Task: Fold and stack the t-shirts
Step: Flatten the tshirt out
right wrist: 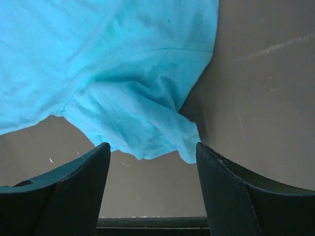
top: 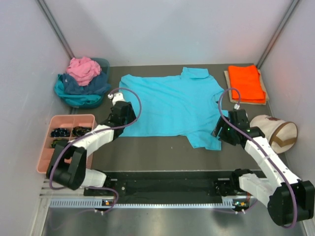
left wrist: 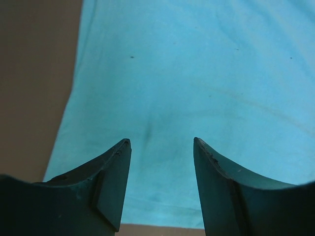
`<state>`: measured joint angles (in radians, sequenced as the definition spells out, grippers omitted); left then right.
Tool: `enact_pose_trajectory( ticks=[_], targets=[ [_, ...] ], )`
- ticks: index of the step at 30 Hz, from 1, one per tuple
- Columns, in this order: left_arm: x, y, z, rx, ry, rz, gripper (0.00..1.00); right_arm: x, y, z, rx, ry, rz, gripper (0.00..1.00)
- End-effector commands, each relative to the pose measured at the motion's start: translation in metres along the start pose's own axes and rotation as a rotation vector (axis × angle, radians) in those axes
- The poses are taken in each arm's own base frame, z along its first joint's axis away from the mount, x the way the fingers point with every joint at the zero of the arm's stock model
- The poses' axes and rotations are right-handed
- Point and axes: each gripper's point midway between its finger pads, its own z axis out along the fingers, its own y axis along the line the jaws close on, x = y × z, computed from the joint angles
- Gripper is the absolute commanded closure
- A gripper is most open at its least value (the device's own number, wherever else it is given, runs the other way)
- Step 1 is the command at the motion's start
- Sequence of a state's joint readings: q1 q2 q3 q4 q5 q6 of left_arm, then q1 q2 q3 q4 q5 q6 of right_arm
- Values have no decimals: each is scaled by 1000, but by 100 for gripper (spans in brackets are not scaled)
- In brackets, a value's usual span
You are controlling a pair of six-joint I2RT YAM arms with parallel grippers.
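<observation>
**Both hands spread wide over the turquoise shirt, first fold waiting**

The dark, matte desk [top: 147, 152] is carrying everything here. Lying across its middle is the turquoise t-shirt [top: 167, 103], thin soft knit, spread mostly flat. At the far left a heap of shirts [top: 82, 73], pink over navy and teal, is sitting crumpled and loose. At the far right the orange t-shirt [top: 246, 82] is lying as a neat flat rectangle, already folded.

The left hand [left wrist: 160, 147] is hovering over the shirt's left edge, spread apart and gripping nothing. The right hand [right wrist: 152, 152] is hanging over the near-right sleeve [right wrist: 142, 123], also apart and empty.

That sleeve is bunching and curling under itself, so I'm judging it needs smoothing before any fold. To do this step well, both hands should be pinching just the top layer close to the edge, lifting together and level, then carrying the cloth across slowly so this limp fabric is draping straight instead of dragging into wrinkles. An uneven lift risks skewing the fold.
</observation>
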<state>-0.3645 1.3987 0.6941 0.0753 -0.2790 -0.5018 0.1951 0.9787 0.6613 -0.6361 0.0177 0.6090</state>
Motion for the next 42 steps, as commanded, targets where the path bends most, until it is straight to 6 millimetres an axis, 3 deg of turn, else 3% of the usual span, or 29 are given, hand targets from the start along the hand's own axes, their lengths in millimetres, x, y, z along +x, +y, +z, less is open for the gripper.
enact_pose_trajectory(
  ticks=[1,6,13,18,24,42],
  targets=[
    [-11,27,-28,-116,-44,-36,42,17,-5,-4,26,30,23,30],
    [-16,43,-53,-163,-78,-60,43,30,-8,-1,39,59,20,30],
    [-14,59,-67,-211,-96,-52,44,47,-18,0,93,76,25,31],
    [-12,66,-70,-243,-96,-52,45,55,-29,4,134,76,62,33],
    [-14,61,-68,-221,-100,-61,45,55,-37,10,170,43,91,33],
    [-12,57,-61,-213,-87,-61,46,42,-40,30,202,-21,91,38]
  ],
)
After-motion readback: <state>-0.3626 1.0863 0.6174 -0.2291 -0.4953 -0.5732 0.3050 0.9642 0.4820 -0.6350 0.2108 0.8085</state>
